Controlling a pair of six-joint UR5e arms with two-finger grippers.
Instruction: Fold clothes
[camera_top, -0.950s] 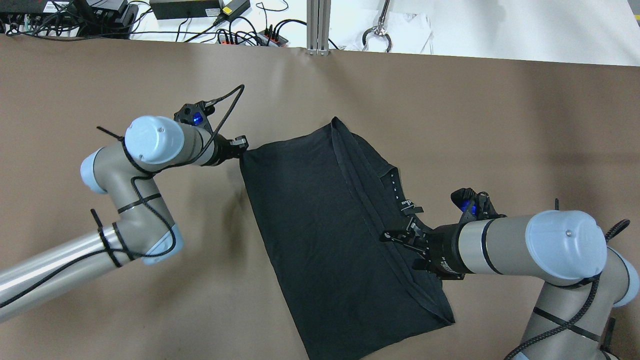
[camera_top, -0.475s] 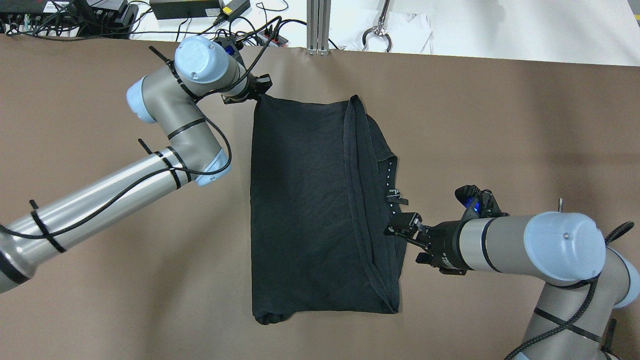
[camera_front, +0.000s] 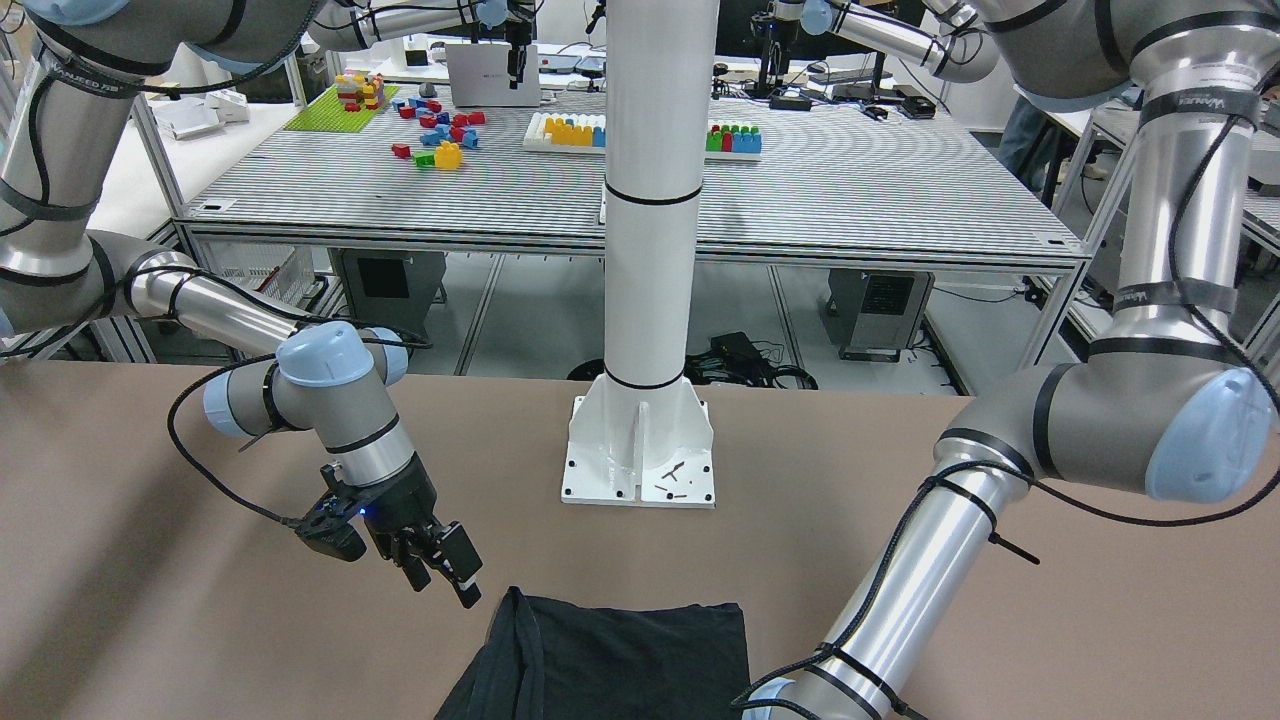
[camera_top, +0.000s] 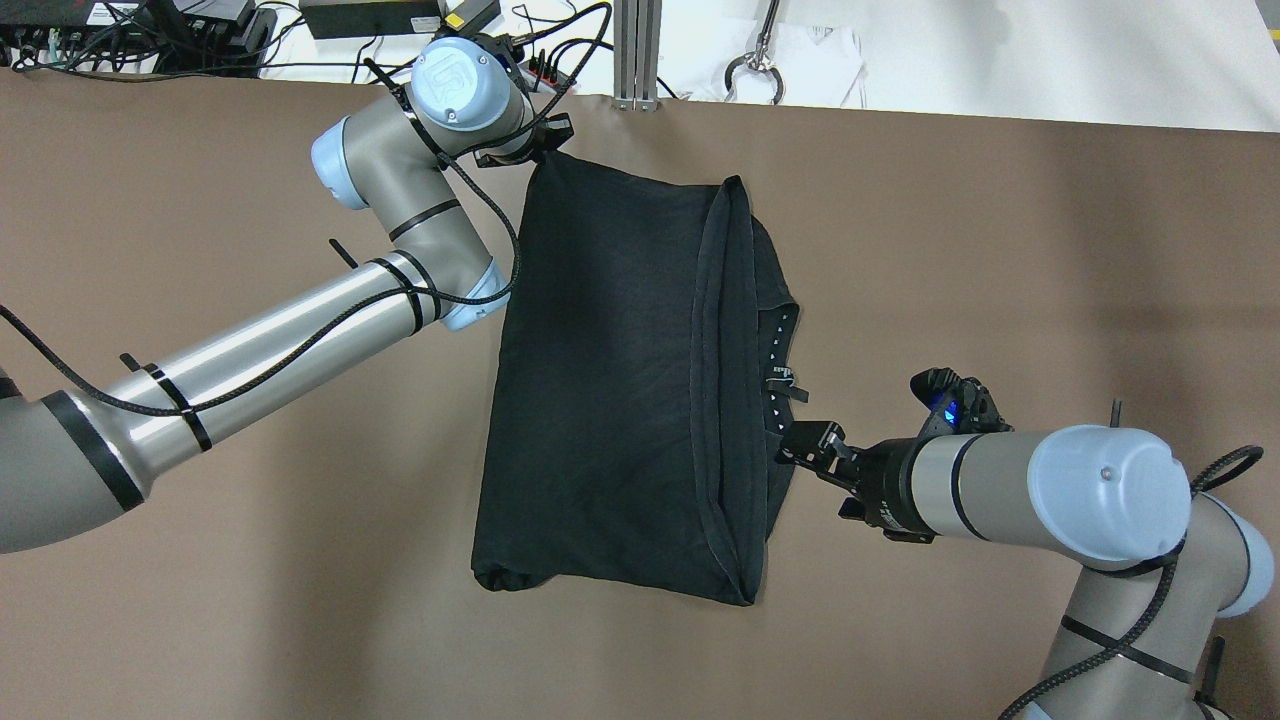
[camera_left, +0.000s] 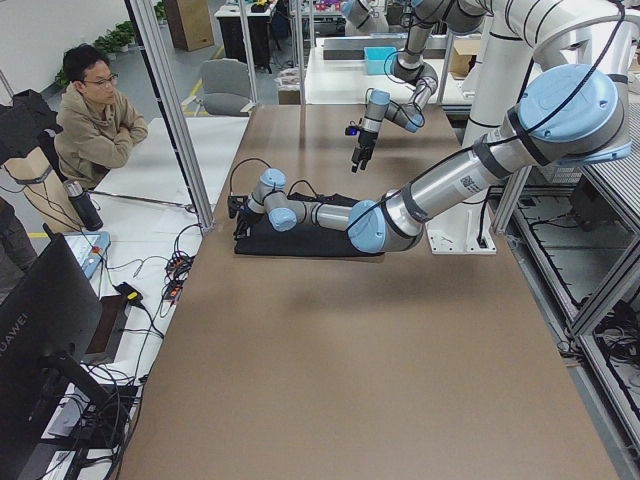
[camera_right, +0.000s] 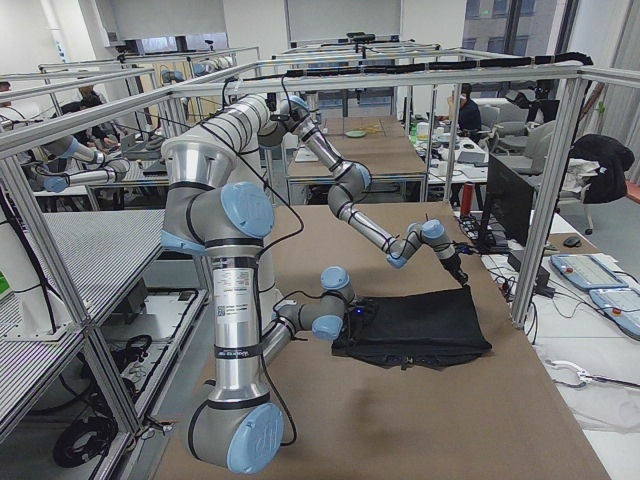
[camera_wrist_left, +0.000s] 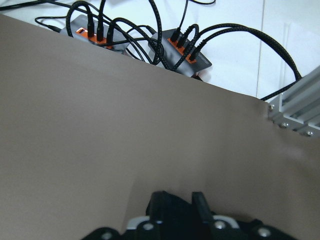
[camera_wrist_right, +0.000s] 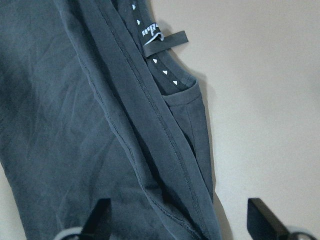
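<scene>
A black garment (camera_top: 610, 380) lies folded on the brown table (camera_top: 1000, 250), its collar and label (camera_top: 785, 382) near the right edge. My left gripper (camera_top: 548, 140) is starting to open at the garment's far-left corner, near the table's far edge; in the left wrist view (camera_wrist_left: 176, 200) its fingers are slightly apart. My right gripper (camera_top: 800, 447) is open and empty, just off the garment's right edge. The right wrist view shows its fingers (camera_wrist_right: 97, 220) spread wide over the garment (camera_wrist_right: 75, 125) and label (camera_wrist_right: 162, 39). The front view shows the right gripper (camera_front: 450, 575) beside the garment (camera_front: 620, 660).
Power strips with cables (camera_top: 500, 70) and an aluminium post (camera_top: 637, 50) sit just beyond the table's far edge, close to my left gripper. The robot's white base (camera_front: 640, 450) stands behind the garment. A person (camera_left: 95, 110) sits off the table's far side.
My left gripper has pulled the garment's corner up toward the far edge, swinging and straightening the cloth. My right gripper has barely moved and is just off the garment's right edge.
</scene>
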